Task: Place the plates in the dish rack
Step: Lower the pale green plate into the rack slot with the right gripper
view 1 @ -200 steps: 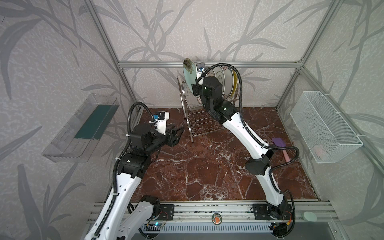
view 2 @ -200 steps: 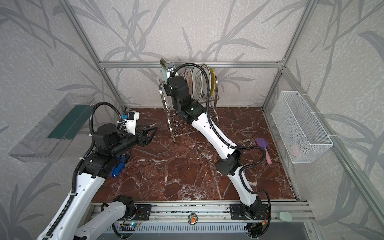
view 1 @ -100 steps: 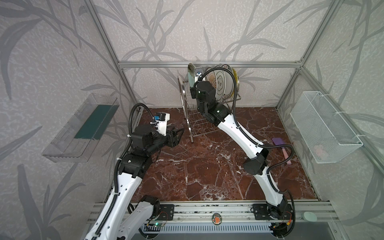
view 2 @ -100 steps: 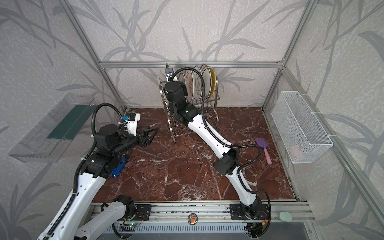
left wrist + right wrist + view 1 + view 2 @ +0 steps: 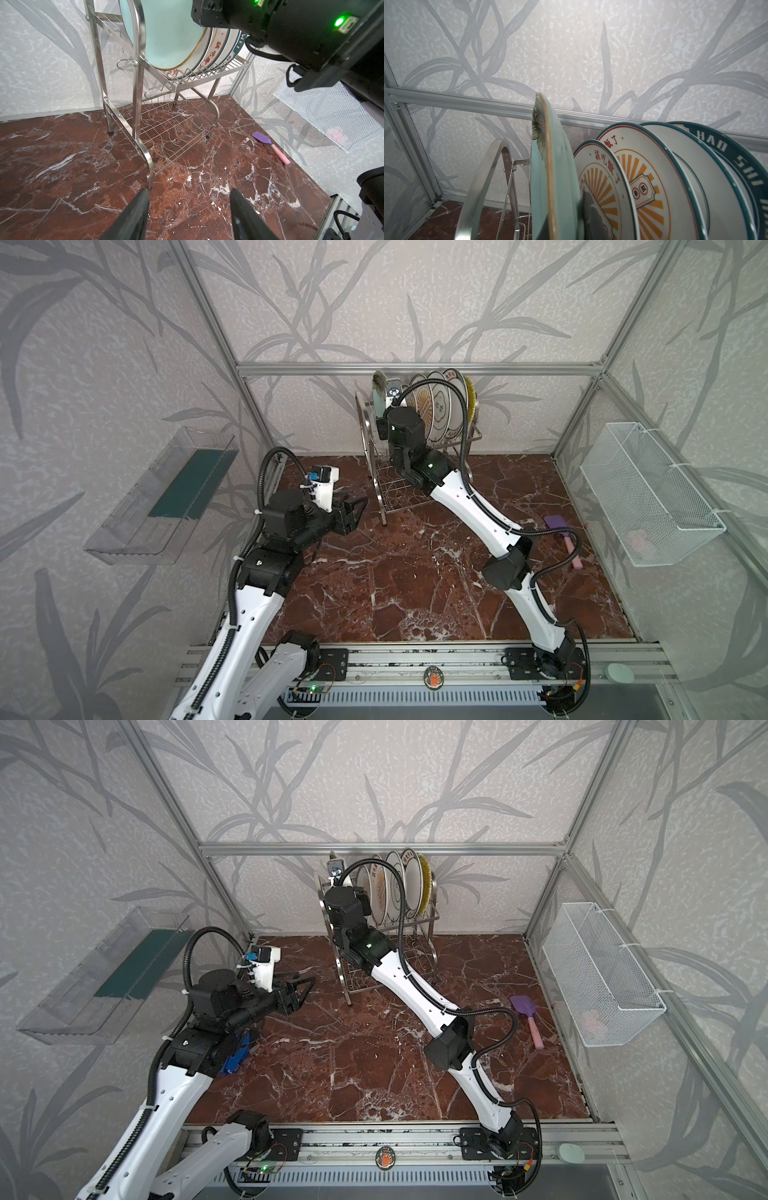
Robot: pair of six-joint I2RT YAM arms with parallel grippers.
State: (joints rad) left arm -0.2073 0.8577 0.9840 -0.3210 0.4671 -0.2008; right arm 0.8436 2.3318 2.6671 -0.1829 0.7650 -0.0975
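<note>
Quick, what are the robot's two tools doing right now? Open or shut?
Left tool: open, holding nothing.
Right tool: shut on the pale green flower plate at the dish rack.

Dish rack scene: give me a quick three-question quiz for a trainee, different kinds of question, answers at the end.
1. True or false: the left gripper holds a plate.
2. Multiple choice: the right gripper is shut on the celadon plate. That plate is A) lying flat, B) upright at the end of the plate row at the dish rack's top tier, C) tilted across the lower tier.
3. Short answer: what lies on the table near the white mesh basket?

Key: 1 false, it is open and empty. 2 B. 3 the purple spatula with a pink handle.
</note>
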